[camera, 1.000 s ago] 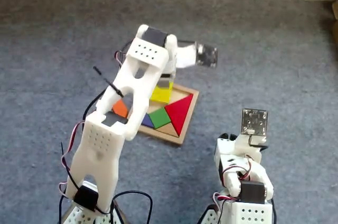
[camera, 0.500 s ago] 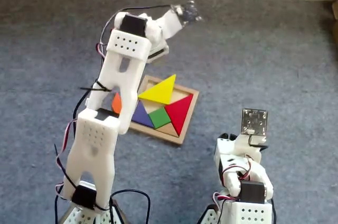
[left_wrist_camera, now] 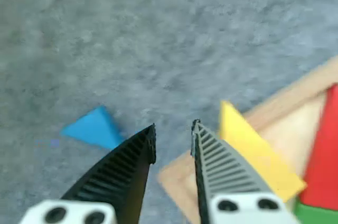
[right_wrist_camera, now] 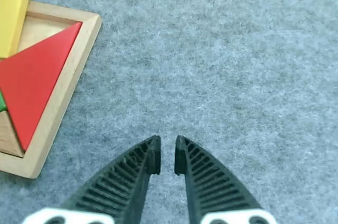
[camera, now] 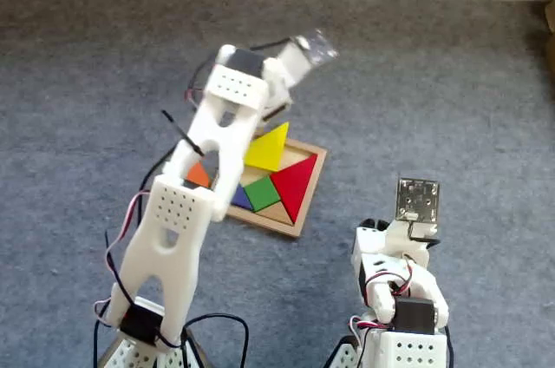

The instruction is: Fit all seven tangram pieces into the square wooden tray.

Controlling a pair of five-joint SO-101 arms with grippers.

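A blue triangle [left_wrist_camera: 95, 129] lies loose on the carpet just beside the left gripper [left_wrist_camera: 173, 129], parted and empty, with the tray [left_wrist_camera: 296, 94] and its askew yellow triangle [left_wrist_camera: 253, 150] just past it, so fitting looks unfinished; the right gripper [right_wrist_camera: 167, 145], nearly closed, holds nothing.
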